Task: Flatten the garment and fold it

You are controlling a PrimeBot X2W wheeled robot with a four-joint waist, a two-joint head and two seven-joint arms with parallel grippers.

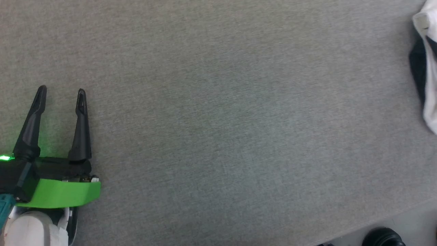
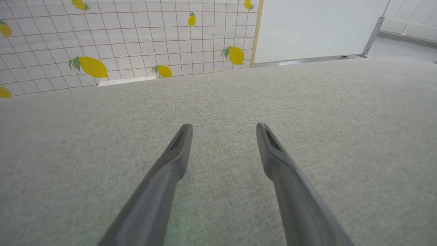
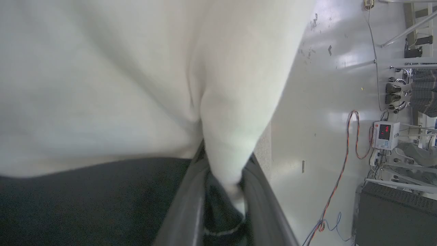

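Grey woven cloth [image 1: 218, 119] covers the work surface across the head view. At about 8 o'clock in that view sits the left gripper [image 1: 62, 90], its two dark fingers spread wide and pointing toward 12 o'clock, with nothing between them. A green band and a small green light show at its base. Seen from the left wrist, the same fingers hover apart over bare grey cloth. A tiled wall with a lemon pattern [image 2: 119, 34] lies toward 11 o'clock and a plain white panel [image 2: 314, 27] toward 1 o'clock.

The garment [image 1: 432, 95] hangs in at the head view's 3 o'clock edge, well apart from the left gripper. It is a bunched white fold with a black patch beside it.

The right gripper [image 3: 226, 164] is clamped on the garment. White fabric bulges out between its fingers toward 12 o'clock, and black fabric fills the view from 6 to 9 o'clock. Toward 3 o'clock lies a glossy pale floor [image 3: 324, 102] with an orange cable [image 3: 344, 147] trailing past a small box with a red display [image 3: 385, 133].
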